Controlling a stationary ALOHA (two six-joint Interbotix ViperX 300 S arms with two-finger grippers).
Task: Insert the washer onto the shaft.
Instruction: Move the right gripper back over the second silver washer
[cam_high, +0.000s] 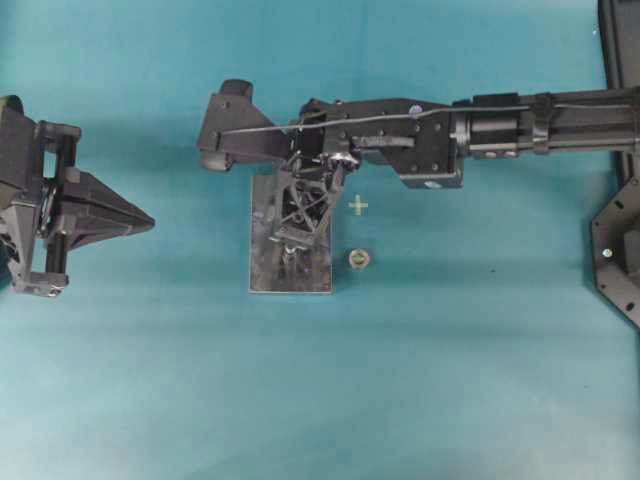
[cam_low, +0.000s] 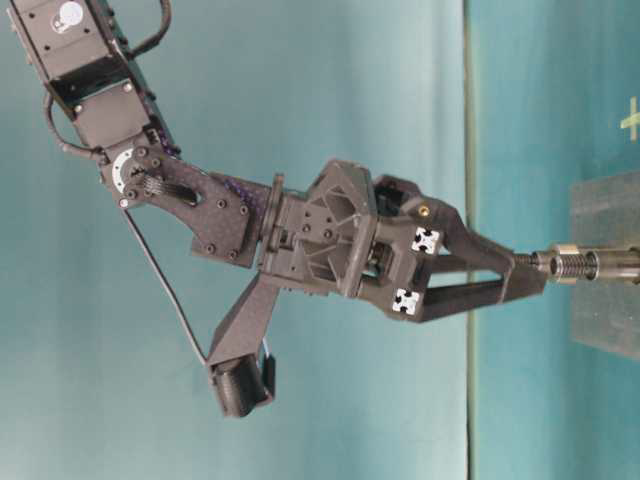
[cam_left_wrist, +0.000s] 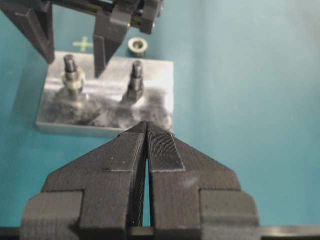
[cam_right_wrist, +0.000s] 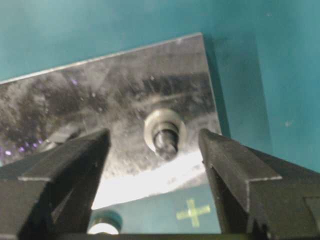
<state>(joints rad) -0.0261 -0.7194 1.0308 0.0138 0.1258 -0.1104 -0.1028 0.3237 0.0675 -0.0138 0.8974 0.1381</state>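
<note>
Teal surface (cam_high: 450, 380) carries everything. Directly beneath the right end effector (cam_right_wrist: 155, 150), between its spread fingers and untouched, the washer (cam_right_wrist: 165, 125) sits around the shaft (cam_right_wrist: 165, 141) on the metal plate (cam_right_wrist: 100, 100). Left end effector (cam_left_wrist: 146, 145), well apart, is pressed together on nothing.

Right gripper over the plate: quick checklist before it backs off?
1. Washer around the shaft: ok.
2. Right gripper open, fingers either side of the shaft, not touching it: ok.
3. Washer seated fully down on the plate: cannot tell.
4. Left gripper shut, short of the plate: ok.
5. Spare ring on the table, beside the plate: ok.
</note>
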